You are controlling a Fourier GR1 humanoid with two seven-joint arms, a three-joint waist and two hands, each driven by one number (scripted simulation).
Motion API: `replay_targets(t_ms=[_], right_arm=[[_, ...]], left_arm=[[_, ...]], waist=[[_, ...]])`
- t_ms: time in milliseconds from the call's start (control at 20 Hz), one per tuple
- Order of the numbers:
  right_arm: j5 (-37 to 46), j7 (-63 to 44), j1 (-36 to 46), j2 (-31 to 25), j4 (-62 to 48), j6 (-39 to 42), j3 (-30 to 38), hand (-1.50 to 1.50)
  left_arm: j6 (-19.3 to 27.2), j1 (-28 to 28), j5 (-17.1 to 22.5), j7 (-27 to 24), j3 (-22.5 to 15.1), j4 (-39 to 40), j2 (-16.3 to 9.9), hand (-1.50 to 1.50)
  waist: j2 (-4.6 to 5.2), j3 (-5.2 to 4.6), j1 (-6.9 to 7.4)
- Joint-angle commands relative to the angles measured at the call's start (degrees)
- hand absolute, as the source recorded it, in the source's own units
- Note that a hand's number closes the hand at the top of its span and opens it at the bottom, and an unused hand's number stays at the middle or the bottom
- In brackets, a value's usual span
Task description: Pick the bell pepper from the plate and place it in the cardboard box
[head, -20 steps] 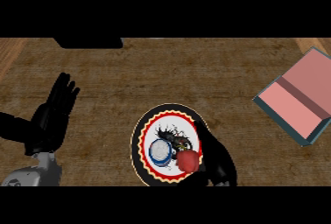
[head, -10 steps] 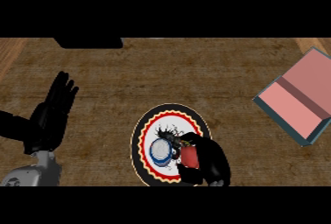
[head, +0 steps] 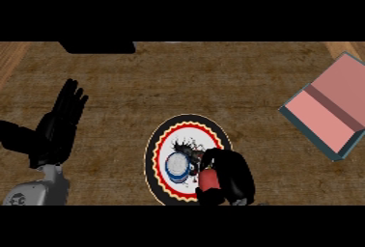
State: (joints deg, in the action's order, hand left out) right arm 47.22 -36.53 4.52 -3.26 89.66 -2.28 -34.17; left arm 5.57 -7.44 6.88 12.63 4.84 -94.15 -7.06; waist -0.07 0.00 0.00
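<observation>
- Leftmost, my left hand [head: 57, 126] rests open with its fingers straight up, well apart from everything; it poses no risk so long as it keeps clear of the plate.
- Next comes the plate [head: 158, 144] with its red and yellow rim, near the view's lower edge; if I lift at a slant I could drag or tip it.
- On the plate's right side, my right hand [head: 230, 176] curls round the red bell pepper [head: 208, 179]. Only a strip of pepper shows between thumb and fingers, so I cannot judge how deep the hold sits; a shallow one might let the pepper roll out as I lift.
- Far right, the cardboard box [head: 329, 112] lies well apart and tilted; carrying low could catch its near wall.
</observation>
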Motion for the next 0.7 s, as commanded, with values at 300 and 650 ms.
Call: replay_targets(t_ms=[300,650], right_arm=[[13.36,15.38,-1.69,-15.38,14.18,5.59,-22.60,1.50],[20.60,13.69,-6.36,-24.81,36.60,8.77,-26.58,1.50]], left_arm=[[1.44,0.66,-1.48,-0.80,-1.31,0.62,1.85,0.00],[1.29,1.27,-0.91,0.07,-0.27,-0.75,1.13,0.00]], waist=[[-0.35,-0.03,-0.60],[-0.26,-0.03,-0.80]])
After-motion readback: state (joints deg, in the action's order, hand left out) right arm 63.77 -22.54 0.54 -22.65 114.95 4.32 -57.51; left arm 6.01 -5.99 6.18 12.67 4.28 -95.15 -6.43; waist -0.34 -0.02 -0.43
